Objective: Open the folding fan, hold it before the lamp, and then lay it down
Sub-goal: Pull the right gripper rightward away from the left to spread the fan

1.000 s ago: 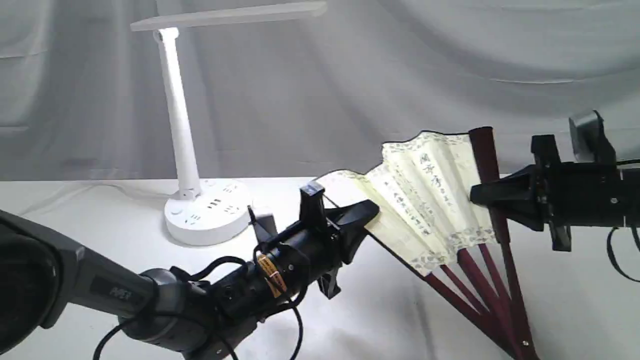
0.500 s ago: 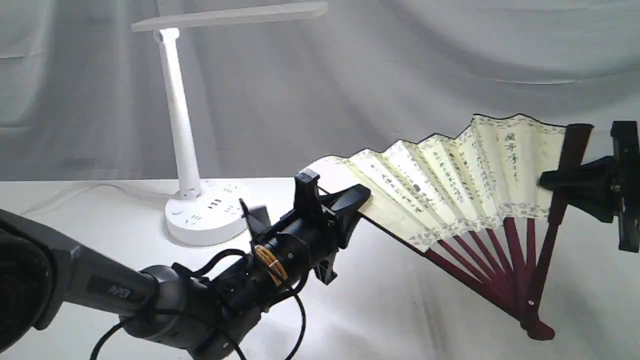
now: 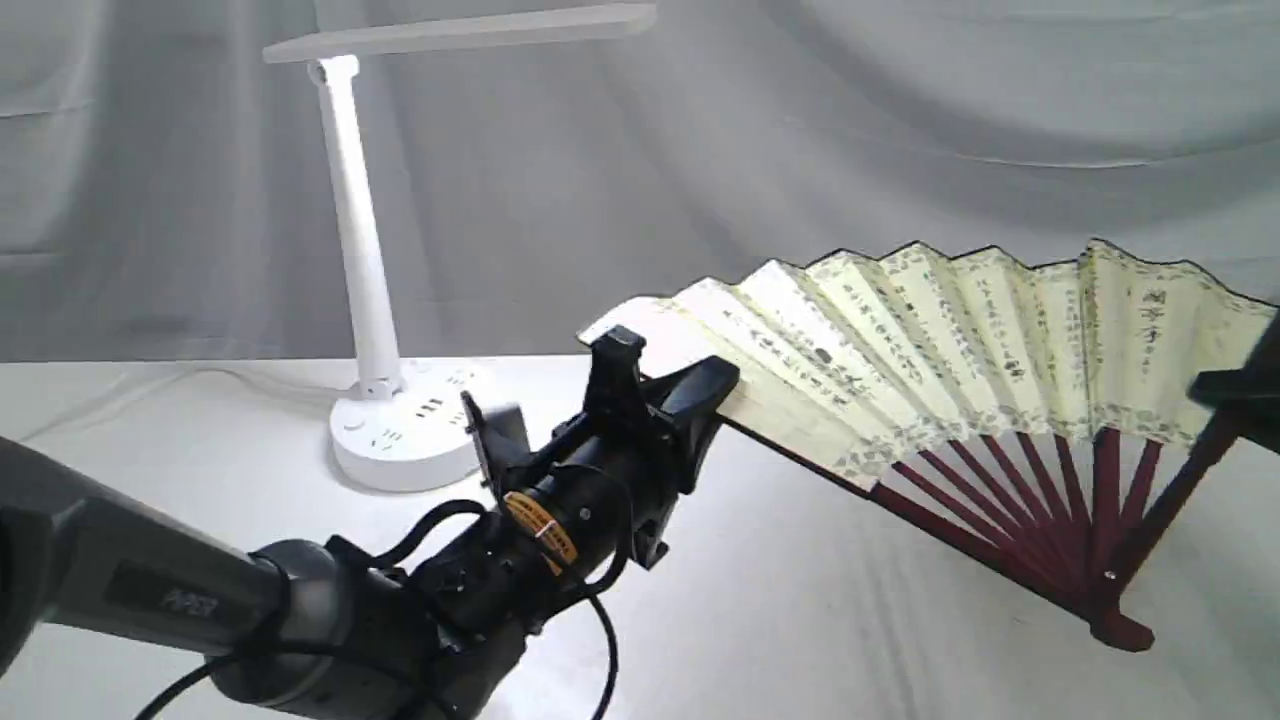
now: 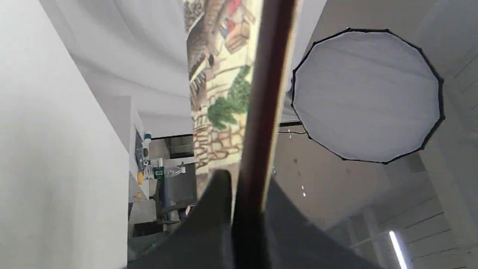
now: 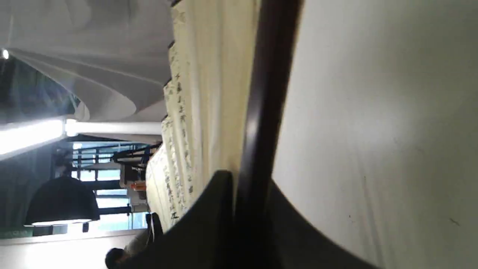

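in the exterior view the folding fan [image 3: 960,340] has spread from a narrow wedge 1 s ago into a wide arc right of the lamp [image 3: 360,250], so opening looks well under way, arms stretched apart; left wrist view: left gripper [image 4: 247,184] pinched tight on 1 end of the fan; right wrist view: right gripper [image 5: 248,185] likewise.

The arm [image 3: 185,602] behind the left gripper [image 3: 715,385] bears "PiPER". The fan [image 3: 900,330] has calligraphy, beside that gripper, too small to read.
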You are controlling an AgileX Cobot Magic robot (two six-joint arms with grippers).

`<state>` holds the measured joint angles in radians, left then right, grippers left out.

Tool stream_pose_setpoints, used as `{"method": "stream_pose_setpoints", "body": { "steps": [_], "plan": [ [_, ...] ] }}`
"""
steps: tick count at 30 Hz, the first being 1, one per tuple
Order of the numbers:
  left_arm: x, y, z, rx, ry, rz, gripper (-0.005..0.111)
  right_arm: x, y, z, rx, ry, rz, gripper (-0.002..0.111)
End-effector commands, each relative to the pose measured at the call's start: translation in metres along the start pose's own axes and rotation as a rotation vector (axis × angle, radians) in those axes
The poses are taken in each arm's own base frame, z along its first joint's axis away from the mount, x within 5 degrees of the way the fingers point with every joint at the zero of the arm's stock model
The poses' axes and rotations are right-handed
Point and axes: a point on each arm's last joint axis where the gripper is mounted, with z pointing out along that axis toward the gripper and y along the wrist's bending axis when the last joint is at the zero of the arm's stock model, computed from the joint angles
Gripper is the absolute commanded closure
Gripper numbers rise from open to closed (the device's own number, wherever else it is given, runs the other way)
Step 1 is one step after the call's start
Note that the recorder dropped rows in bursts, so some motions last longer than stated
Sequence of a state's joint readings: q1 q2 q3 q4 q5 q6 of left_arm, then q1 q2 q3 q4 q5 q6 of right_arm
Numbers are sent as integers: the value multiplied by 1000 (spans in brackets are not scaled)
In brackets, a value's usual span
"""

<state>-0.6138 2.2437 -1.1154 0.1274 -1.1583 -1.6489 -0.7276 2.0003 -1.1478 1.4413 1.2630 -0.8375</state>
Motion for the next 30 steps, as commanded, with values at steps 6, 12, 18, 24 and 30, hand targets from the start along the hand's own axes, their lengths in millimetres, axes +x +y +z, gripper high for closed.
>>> {"method": "stream_pose_setpoints", "body": {
  "steps": [6, 12, 18, 24, 30],
  "plan": [
    [-12, -36, -7, 118, -129, -25, 107, 4, -27, -31, 64, -83, 37, 108],
    [-21, -37, -9, 128, -230, -60, 107, 6, -34, -42, 48, -136, 89, 108],
    [-32, -37, -12, 129, -351, -73, 107, 3, -32, -42, 20, -169, 127, 108],
    [-35, -36, -13, 123, -398, -56, 107, 2, -32, -42, 14, -177, 135, 108],
    [-42, -35, -16, 124, -477, -91, 107, 2, -32, -42, 14, -177, 135, 108]
  ]
}}
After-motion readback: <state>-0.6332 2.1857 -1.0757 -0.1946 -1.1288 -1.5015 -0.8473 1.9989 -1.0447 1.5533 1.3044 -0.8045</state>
